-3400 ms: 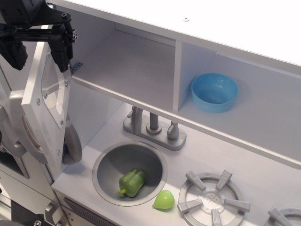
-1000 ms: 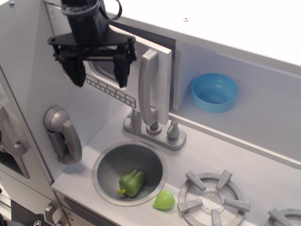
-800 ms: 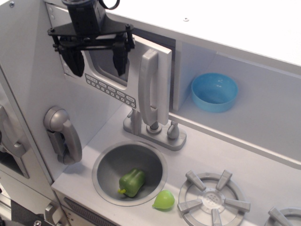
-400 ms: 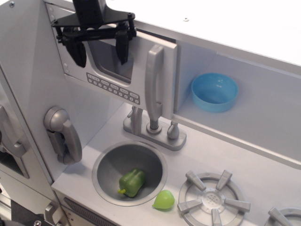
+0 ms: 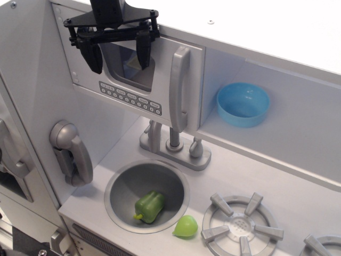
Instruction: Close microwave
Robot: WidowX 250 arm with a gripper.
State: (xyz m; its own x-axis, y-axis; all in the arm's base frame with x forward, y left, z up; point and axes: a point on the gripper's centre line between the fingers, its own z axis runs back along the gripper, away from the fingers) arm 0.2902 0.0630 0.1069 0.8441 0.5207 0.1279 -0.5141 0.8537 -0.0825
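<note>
Microwave (image 5: 139,88) door shut — end effector (image 5: 119,57) spread before it.

The arm comes in from the top edge, so you only see its black wrist and the gripper (image 5: 118,53) hanging off it. It's pointing pretty much straight down. Two black fingers (image 5: 95,55) are spread wide on a flat black crossbar, one on the left, one on the right, with nothing between them. Both taper down to blunt tips at about the same height.

Faucet (image 5: 173,144) just below microwave (image 5: 136,85) handle (image 5: 179,88)
</note>
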